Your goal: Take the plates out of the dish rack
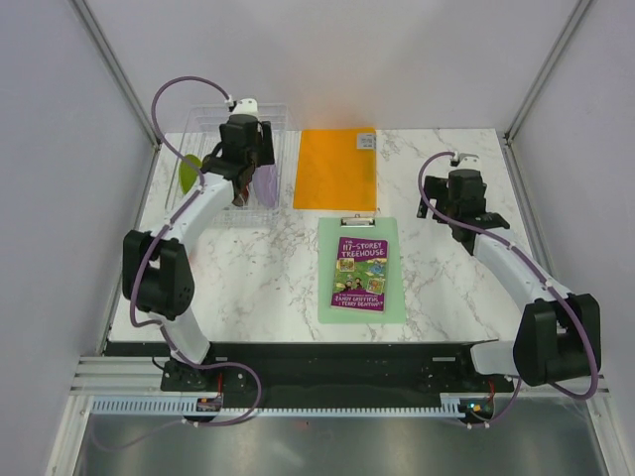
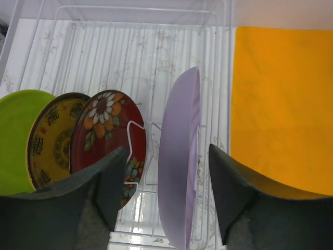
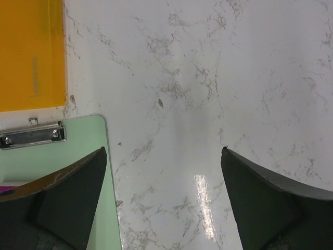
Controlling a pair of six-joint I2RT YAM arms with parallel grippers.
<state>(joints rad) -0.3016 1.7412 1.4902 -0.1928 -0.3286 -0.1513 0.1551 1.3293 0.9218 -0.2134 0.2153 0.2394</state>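
Note:
The clear dish rack [image 1: 211, 115] [image 2: 130, 52] stands at the back left of the table. Four plates stand on edge in it: lime green [image 2: 15, 135] [image 1: 189, 172], yellow patterned [image 2: 49, 136], dark red patterned [image 2: 106, 122] and lilac [image 2: 179, 156] [image 1: 266, 183]. My left gripper [image 2: 166, 151] [image 1: 252, 151] is open and high in the rack. Its jaws stand either side of the lilac plate with a gap on each side. My right gripper [image 3: 164, 151] [image 1: 483, 222] is open and empty above bare marble at the right.
A flat orange sheet [image 1: 337, 169] [image 2: 281, 104] [image 3: 31, 52] lies right of the rack. A green clipboard [image 1: 327, 288] [image 3: 57, 156] with a purple book [image 1: 360, 273] lies mid-table, its edge by my right gripper's left finger.

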